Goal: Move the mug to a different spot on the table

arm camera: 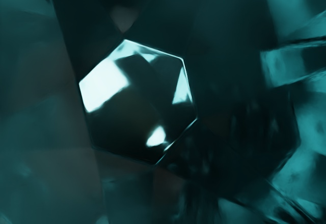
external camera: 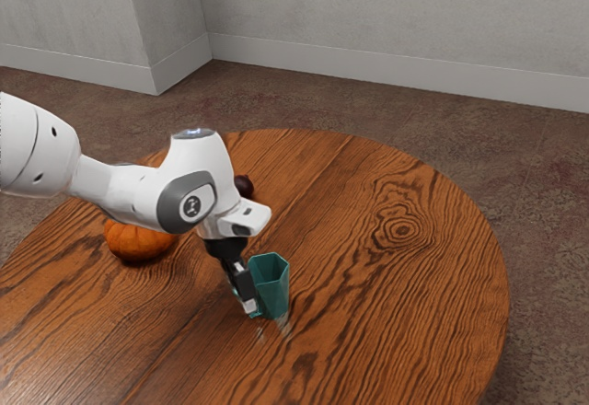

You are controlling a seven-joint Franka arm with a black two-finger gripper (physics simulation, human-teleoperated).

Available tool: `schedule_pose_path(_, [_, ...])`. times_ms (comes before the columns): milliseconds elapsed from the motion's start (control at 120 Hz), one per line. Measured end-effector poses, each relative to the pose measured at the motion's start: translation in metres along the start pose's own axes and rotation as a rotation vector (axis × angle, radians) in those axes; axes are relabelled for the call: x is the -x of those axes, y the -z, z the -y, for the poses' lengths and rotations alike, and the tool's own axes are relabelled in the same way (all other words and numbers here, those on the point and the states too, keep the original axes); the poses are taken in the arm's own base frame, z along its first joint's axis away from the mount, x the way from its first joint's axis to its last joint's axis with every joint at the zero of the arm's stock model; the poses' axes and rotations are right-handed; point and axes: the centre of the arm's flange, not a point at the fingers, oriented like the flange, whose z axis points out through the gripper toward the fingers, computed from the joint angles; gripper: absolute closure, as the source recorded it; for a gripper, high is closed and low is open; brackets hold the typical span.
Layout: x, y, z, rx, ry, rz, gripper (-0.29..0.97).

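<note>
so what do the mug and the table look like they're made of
The mug looks like glazed ceramic or glossy plastic; the look leaves that open. It is an even teal with flat facets, and the wrist view shows bright glints on its six-sided inner floor. The table looks like varnished wood, with reddish-brown grain, ringed knots and a soft sheen.

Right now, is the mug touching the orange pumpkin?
Apart. The exterior view shows a stretch of bare table between the mug and the orange pumpkin.
</note>
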Motion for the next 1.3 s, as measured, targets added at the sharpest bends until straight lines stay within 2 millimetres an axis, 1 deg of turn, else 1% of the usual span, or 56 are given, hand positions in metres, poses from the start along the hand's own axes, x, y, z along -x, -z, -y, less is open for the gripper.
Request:
schedule_pose_path(75, [-0.002,-0.005,0.002,-0.005,-0.001,-0.015,0.14])
schedule_pose_path(242, [-0.003,-0.006,0.004,-0.021,0.002,-0.036,0.38])
schedule_pose_path(375, [-0.003,-0.007,0.001,-0.026,0.001,-0.045,0.44])
schedule_pose_path(542, [-0.007,-0.004,-0.006,-0.050,-0.010,-0.089,0.53])
schedule_pose_path(675, [-0.015,0.007,-0.010,-0.092,-0.021,-0.151,0.61])
schedule_pose_path(750, [-0.018,0.019,-0.011,-0.124,-0.025,-0.191,0.62])
schedule_pose_path(875, [-0.018,0.041,-0.005,-0.176,-0.013,-0.249,0.66])
schedule_pose_path(925, [-0.013,0.050,-0.002,-0.197,-0.003,-0.263,0.67])
schedule_pose_path(1058, [0.012,0.061,0.012,-0.237,0.048,-0.275,0.68])
schedule_pose_path(1175, [0.035,0.059,0.026,-0.248,0.098,-0.265,0.72])
schedule_pose_path(1300, [0.059,0.045,0.037,-0.233,0.159,-0.242,0.73])
